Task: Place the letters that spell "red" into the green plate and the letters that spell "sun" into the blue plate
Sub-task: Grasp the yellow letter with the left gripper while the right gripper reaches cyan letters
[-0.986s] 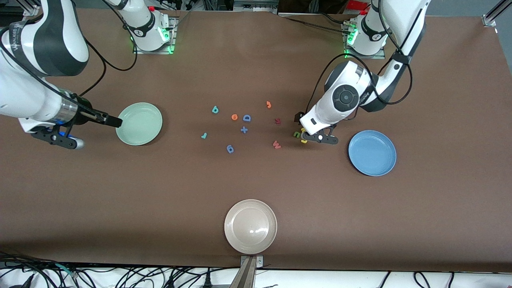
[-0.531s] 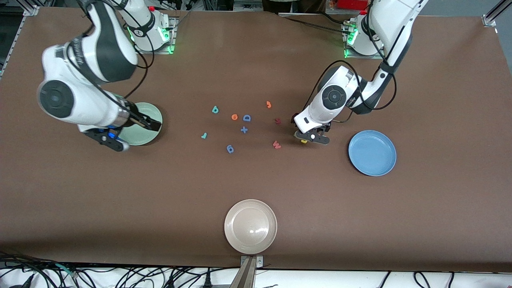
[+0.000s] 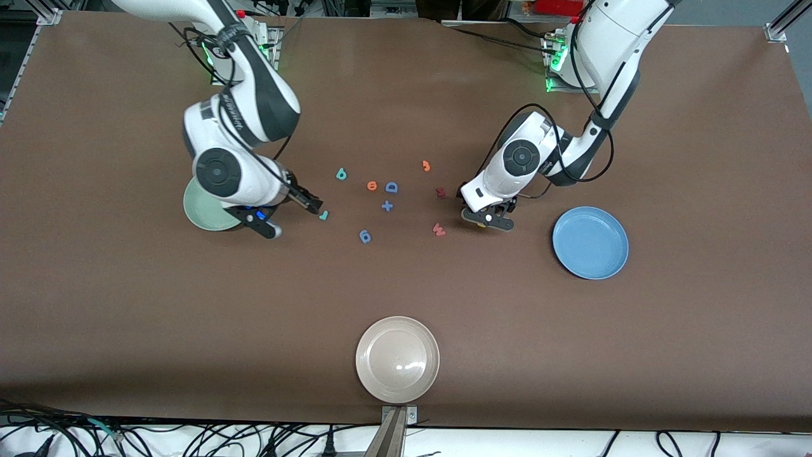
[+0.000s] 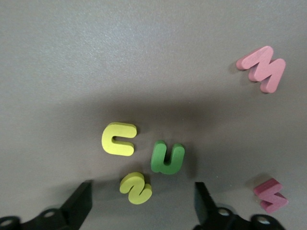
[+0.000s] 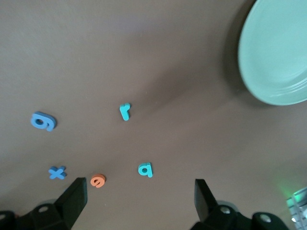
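Observation:
My left gripper (image 4: 142, 211) hangs open low over the "sun" letters: the yellow s (image 4: 135, 188) lies between its fingers, with the green n (image 4: 168, 157) and yellow u (image 4: 118, 139) beside it. In the front view the left gripper (image 3: 477, 212) hides them. The blue plate (image 3: 590, 242) is empty, toward the left arm's end. My right gripper (image 5: 139, 203) is open over the table by the teal r (image 3: 323, 215), holding nothing. The teal r (image 5: 125, 111), teal d (image 5: 146, 169) and orange e (image 5: 98, 180) lie loose. The right arm partly covers the green plate (image 3: 196, 212).
Other loose pieces lie among the letters: a blue D (image 3: 391, 187), blue plus (image 3: 387, 205), blue round piece (image 3: 365, 236), orange 3 (image 3: 426, 165), red W (image 3: 438, 229) and a small red piece (image 3: 440, 192). A beige plate (image 3: 397, 359) stands near the front edge.
The right arm has swung from beside the green plate to the teal r. The left hand has sunk lower over the s, u and n.

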Controlling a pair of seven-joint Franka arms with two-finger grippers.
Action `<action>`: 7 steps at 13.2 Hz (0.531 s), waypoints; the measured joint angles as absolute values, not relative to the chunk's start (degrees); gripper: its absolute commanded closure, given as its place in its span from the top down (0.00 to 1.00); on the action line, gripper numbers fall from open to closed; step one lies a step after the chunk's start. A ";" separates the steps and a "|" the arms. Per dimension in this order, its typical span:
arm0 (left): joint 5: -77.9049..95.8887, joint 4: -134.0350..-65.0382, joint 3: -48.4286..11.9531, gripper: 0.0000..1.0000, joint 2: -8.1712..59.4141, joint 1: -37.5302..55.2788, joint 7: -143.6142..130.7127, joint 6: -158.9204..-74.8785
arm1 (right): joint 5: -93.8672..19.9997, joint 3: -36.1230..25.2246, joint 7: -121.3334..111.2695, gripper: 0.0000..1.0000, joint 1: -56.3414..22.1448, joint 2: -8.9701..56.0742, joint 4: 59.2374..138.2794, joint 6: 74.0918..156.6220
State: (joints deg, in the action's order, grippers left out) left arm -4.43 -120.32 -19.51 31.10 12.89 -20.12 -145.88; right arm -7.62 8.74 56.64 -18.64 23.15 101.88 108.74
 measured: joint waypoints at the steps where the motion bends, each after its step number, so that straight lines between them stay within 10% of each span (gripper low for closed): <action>1: -4.56 -120.32 -19.51 0.51 31.24 12.88 -20.12 -146.09 | -7.66 8.76 57.24 0.99 -19.37 24.07 102.30 109.44; 4: -5.68 -120.28 -19.37 0.11 31.05 12.78 -20.19 -146.10 | -10.25 9.49 58.17 0.99 -19.75 26.69 102.52 110.23; 7: -5.69 -120.11 -19.62 0.05 30.63 12.83 -20.19 -146.00 | -11.08 10.43 58.26 0.99 -19.80 27.86 104.20 112.43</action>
State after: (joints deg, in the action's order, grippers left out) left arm -5.69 -120.11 -19.62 30.63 12.83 -20.19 -146.00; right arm -11.08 10.43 58.26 -19.80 27.86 104.20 112.43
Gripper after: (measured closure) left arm 0.700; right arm 0.009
